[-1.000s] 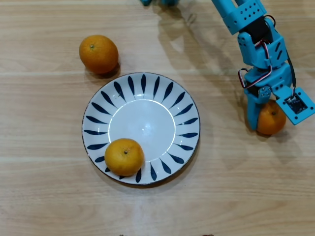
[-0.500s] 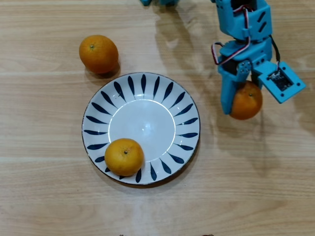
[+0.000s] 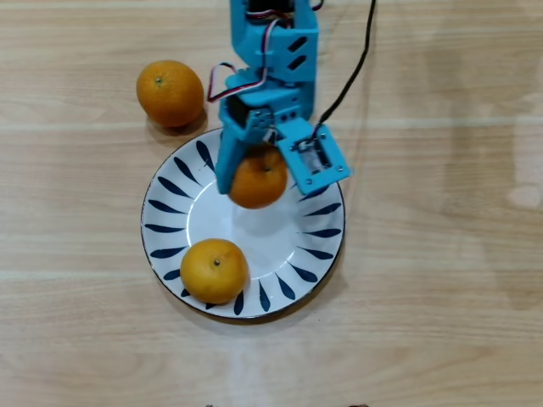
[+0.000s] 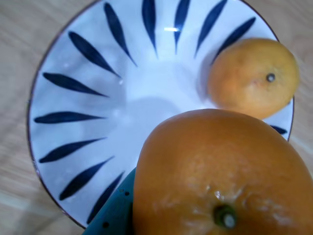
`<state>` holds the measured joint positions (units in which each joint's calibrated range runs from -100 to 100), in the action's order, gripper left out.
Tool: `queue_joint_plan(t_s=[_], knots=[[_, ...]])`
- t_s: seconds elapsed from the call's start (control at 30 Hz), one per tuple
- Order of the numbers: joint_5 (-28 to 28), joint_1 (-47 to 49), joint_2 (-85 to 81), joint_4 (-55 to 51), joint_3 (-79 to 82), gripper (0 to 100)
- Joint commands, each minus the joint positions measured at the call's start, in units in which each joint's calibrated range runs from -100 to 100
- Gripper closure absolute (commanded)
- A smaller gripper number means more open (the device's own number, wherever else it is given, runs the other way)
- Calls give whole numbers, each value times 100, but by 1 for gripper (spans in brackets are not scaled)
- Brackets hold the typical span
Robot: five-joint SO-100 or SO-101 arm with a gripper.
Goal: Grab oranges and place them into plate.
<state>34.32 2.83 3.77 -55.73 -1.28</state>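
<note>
With the fingers (image 3: pixel 254 174) clamped on an orange (image 3: pixel 257 180) above the upper middle of the plate (image 3: pixel 327 229), a drop from this height could roll it into the orange (image 3: pixel 215 270) at lower left or over the rim onto the tabletop (image 3: pixel 441 280).

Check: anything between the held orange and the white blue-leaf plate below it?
Nothing visible. The gripper holds the round orange fruit over bare plate centre; the orange already on the plate sits off toward the rim.
</note>
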Motion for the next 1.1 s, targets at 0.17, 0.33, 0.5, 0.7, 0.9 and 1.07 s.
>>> queue_joint_plan(t_s=[0.17,0.33,0.5,0.7,0.9,1.07], knots=[[-317,-339,553,42,-664,74],[-291,-323,841,-44,-972,74],[-155,-283,781,-285,-1008,64],[-139,-251,680,-474,-1017,49],[-181,-541,-140,-1350,-1017,57],[-197,-1033,-689,-1952,-926,73]])
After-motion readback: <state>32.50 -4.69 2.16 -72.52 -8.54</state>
